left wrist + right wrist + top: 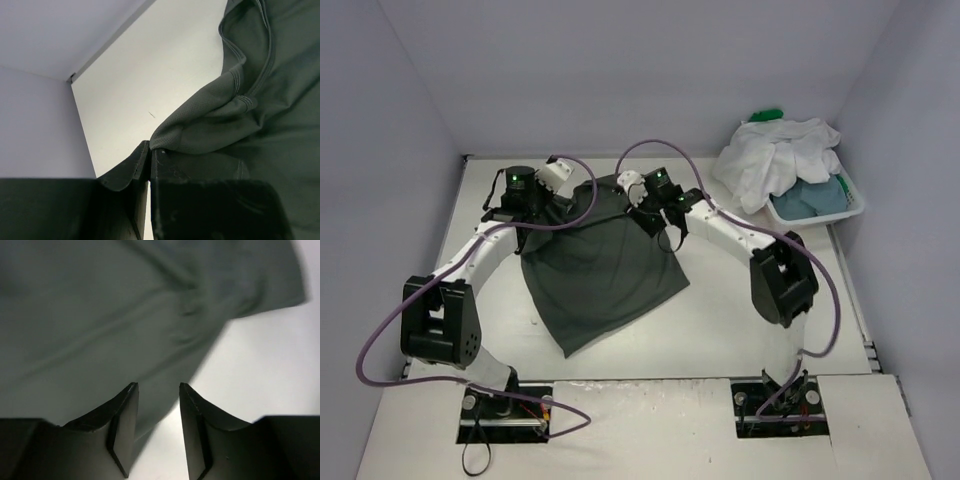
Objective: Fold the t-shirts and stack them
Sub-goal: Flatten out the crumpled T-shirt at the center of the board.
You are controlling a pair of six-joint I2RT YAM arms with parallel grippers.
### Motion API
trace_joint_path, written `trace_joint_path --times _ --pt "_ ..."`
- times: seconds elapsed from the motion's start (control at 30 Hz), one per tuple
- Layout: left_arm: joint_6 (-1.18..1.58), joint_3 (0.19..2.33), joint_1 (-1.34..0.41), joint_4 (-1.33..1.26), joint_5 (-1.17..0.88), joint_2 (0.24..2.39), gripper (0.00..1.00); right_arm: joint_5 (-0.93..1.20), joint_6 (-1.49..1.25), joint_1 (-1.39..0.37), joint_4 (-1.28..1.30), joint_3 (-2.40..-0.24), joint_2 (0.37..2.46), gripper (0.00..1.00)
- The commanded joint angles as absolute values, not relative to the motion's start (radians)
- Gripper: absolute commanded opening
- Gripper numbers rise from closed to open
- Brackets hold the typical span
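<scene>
A dark grey t-shirt [600, 270] lies partly spread on the white table, its far edge lifted and bunched. My left gripper [575, 185] holds that edge at the far left. In the left wrist view the gripper [150, 150] is shut on a fold of the dark grey t-shirt [250, 125] beside the collar. My right gripper [640, 205] hovers at the shirt's far right. In the right wrist view it [157, 387] is open over the edge of the grey cloth [125, 315], with nothing between its fingers.
A white basket [855, 205] stands at the far right and holds a crumpled white t-shirt [780, 155], a blue-grey one [810, 198] and a bit of green one [767, 115]. Walls close the table at the back and on both sides.
</scene>
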State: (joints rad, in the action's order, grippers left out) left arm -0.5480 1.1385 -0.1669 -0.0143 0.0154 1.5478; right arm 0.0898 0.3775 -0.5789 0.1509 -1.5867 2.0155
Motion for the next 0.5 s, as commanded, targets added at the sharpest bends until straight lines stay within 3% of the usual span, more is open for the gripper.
trace_joint_path --times 0.0,0.23,0.47 --pt "-0.522 1.152 -0.161 -0.011 0.018 1.503 0.0 0.23 0.385 -0.673 0.317 -1.504 1.803 0.34" --pt "-0.552 1.08 -0.161 -0.008 0.052 1.457 0.0 0.321 0.39 -0.756 0.425 -1.292 1.7 0.21" --pt "-0.587 1.025 -0.156 -0.005 0.104 1.41 0.0 0.368 0.393 -0.765 0.422 -1.239 1.834 0.15"
